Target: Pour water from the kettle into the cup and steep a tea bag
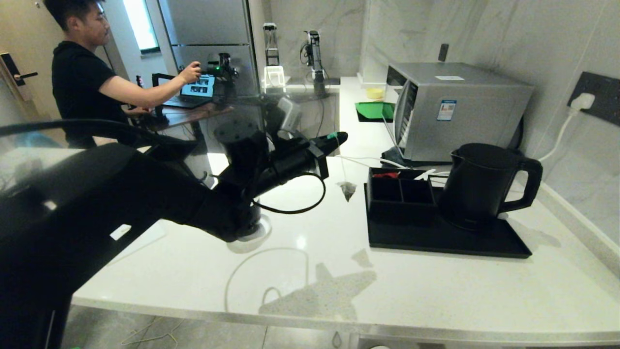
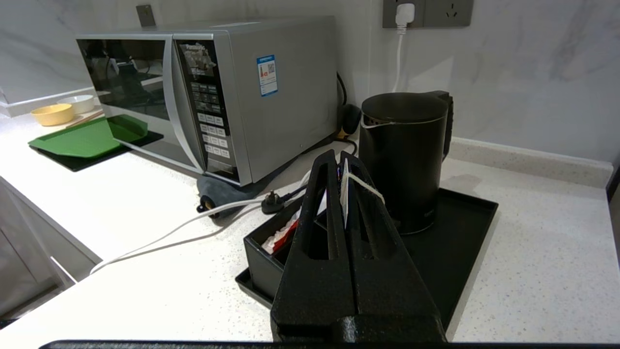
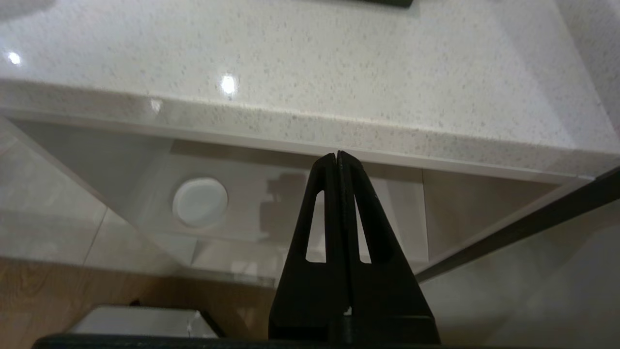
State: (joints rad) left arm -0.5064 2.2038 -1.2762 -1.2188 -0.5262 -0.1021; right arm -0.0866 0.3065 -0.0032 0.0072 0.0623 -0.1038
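Observation:
My left gripper [image 1: 339,138] [image 2: 338,154] reaches out over the white counter and is shut on the tag [image 2: 344,196] of the tea bag. The tea bag [image 1: 348,190], a small dark pyramid, hangs on its string in the air just left of the black box [image 1: 399,191]. The matte black kettle [image 1: 477,186] [image 2: 404,155] stands upright on the black tray [image 1: 436,242], right of the box. My left arm hides the cup; only a white round rim [image 1: 259,236] shows under it. My right gripper [image 3: 337,154] is shut and empty, below the counter's front edge.
A silver microwave [image 1: 450,109] stands behind the tray, its white cable running to a wall socket [image 1: 583,102]. A green tray [image 1: 373,110] lies further back. The shadow of my left arm marks the counter front. A person sits at a desk at the back left.

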